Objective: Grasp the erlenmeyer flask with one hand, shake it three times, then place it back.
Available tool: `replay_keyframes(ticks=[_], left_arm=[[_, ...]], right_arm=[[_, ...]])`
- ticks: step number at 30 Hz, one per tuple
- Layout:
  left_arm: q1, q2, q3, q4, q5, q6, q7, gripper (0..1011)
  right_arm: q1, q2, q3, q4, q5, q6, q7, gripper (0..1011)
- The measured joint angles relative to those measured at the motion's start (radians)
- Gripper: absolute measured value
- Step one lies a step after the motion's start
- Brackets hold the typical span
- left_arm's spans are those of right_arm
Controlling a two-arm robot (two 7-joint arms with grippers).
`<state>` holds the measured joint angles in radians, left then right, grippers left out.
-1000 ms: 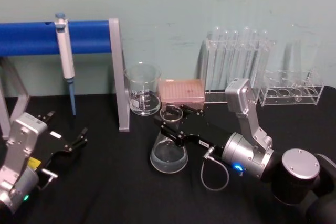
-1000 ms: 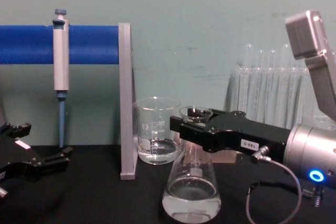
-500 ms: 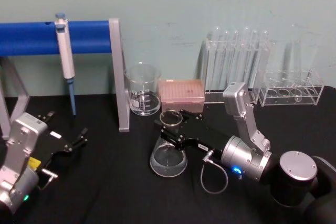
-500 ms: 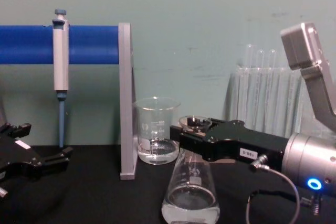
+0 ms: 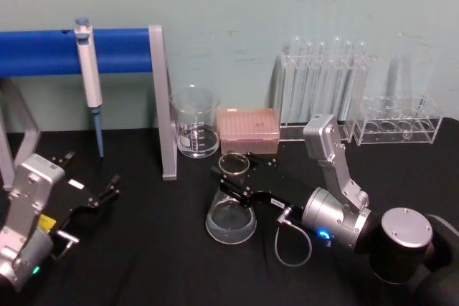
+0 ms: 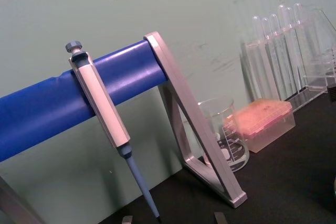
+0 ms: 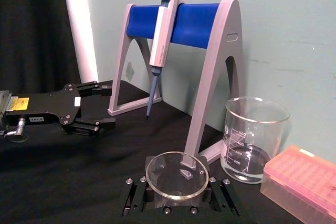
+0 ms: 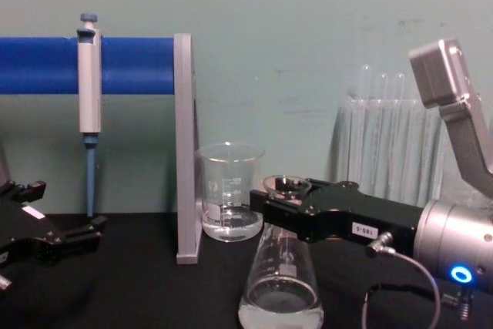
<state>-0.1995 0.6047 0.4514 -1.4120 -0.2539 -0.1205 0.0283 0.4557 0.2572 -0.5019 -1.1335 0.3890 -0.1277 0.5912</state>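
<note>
The erlenmeyer flask (image 5: 232, 209) is clear glass, a wide cone narrowing to a short neck with a flared round rim; a little clear liquid lies in its base and faint white marks run up its side in the chest view. It stands upright at the lower middle of the head view, on the black table (image 5: 143, 263), though whether its base rests on the cloth I cannot tell. Just behind it, toward the upper middle of the frame, sit a glass beaker (image 5: 195, 122) with a little liquid and a pink tip box (image 5: 247, 130), both near but apart from the flask. Left of them a grey stand leg (image 5: 161, 102) carries a blue bar (image 5: 43, 51), and a pipette (image 5: 88, 80) hangs from the bar at upper left. Clear test tube racks (image 5: 326, 91) line the wall at upper right. The right gripper (image 5: 231, 185) reaches in from the lower right of the head view on a silver wrist, and its black fingers (image 8: 279, 207) are clamped on the flask's neck just under the rim; the right wrist view looks down on the rim held between them. The left gripper (image 5: 107, 190) rests at the lower left, well apart from the flask, fingers spread and holding nothing.
</note>
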Motion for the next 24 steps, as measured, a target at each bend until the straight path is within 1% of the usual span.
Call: replay_keyframes(ticks=[14, 24], left_arm=[[0.0, 0.0, 0.0, 0.0, 0.0, 0.0, 0.0, 1001], [0.0, 0.0, 0.0, 0.0, 0.0, 0.0, 0.0, 1001]], right_arm=[[-0.001, 0.001, -0.001, 0.002, -0.008, 0.016, -0.011, 476], [-0.001, 0.001, -0.001, 0.002, -0.008, 0.016, -0.011, 476]])
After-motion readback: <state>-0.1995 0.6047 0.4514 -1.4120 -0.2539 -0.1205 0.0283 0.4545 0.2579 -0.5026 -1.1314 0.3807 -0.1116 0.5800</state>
